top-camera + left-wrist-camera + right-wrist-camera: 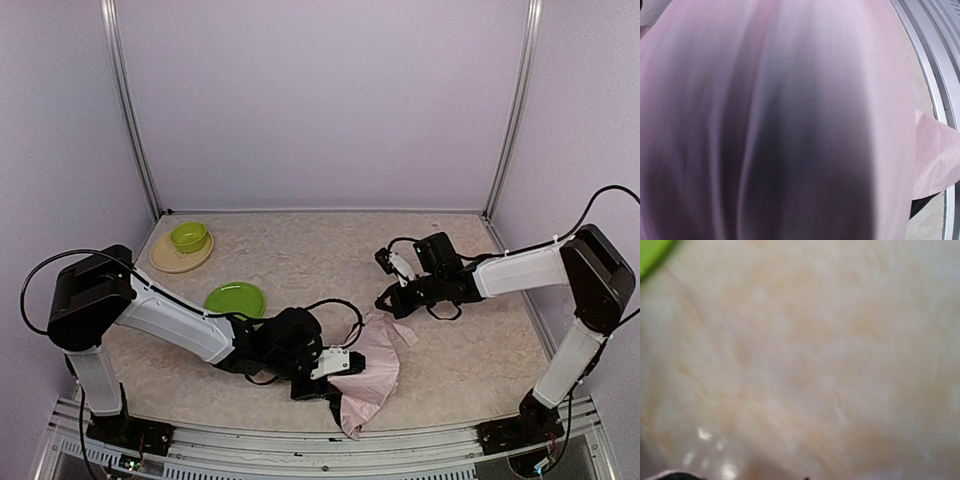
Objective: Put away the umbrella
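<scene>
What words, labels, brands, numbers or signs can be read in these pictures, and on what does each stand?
None can be read. The pink umbrella, the green plate, the green bowl, the beige plate under it, the left arm and the right arm show no print. The right wrist view is too blurred to tell.

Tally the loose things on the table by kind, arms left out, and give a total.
Plates: 2 (green plate, tan plate)
Bowls: 1 (green bowl, sitting on the tan plate)
Umbrellas: 1 (pink umbrella)
Total: 4
</scene>
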Available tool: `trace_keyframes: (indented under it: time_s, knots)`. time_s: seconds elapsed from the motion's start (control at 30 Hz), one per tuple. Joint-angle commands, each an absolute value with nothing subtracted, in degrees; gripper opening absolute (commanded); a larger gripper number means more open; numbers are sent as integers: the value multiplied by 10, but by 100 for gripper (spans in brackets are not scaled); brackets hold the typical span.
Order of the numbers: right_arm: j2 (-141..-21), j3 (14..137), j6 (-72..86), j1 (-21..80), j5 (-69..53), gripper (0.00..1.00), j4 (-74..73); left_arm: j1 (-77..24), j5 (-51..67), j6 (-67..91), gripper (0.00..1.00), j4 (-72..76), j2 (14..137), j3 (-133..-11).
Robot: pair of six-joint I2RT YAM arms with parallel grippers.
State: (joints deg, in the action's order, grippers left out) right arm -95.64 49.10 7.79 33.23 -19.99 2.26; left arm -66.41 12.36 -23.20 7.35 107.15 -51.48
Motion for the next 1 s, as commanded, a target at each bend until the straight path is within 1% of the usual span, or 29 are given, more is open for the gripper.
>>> trace_keyframes:
  time_s: [0.0,0.03,0.07,0.13,0.2,0.3,0.33,0.47,0.57,0.6,0.63,0.7,0.77,0.83,0.87,0.97]
  knots:
    - [-1004,509,85,305,-104,0,-23,-669,84,-251,43,22,1076,-474]
    - [-1014,515,84,304,-96,0,-37,-669,81,-251,38,23,1074,-472]
    - [-1021,517,84,304,-101,3,-44,-669,81,-250,31,23,1075,-471]
    - [-1028,517,85,304,-135,13,-49,-669,76,-245,19,26,1081,-472]
    - [-1030,526,80,304,-165,24,-70,-669,76,-243,14,21,1090,-478]
    - [-1003,536,59,302,-174,43,-120,-669,70,-244,13,9,1099,-487]
    - [-988,539,52,296,-173,48,-148,-668,70,-247,13,6,1100,-489]
    - [-909,556,21,267,-156,58,-234,-666,81,-251,13,0,1098,-491]
    - [-852,580,-37,267,-141,60,-290,-661,93,-249,13,0,1096,-490]
    - [-841,581,-65,272,-160,63,-293,-659,97,-248,13,0,1096,-490]
    - [-819,573,-100,286,-188,64,-287,-657,99,-247,13,2,1096,-490]
    - [-756,523,-193,336,-243,75,-242,-653,98,-242,13,2,1099,-492]
    - [-698,456,-255,401,-263,81,-165,-649,90,-237,12,0,1102,-494]
    - [-653,392,-280,443,-279,87,-89,-647,87,-237,13,-4,1104,-497]
    - [-634,365,-279,448,-285,88,-55,-647,86,-237,13,-5,1104,-498]
    - [-615,310,-282,472,-295,93,4,-646,90,-240,14,-4,1099,-497]
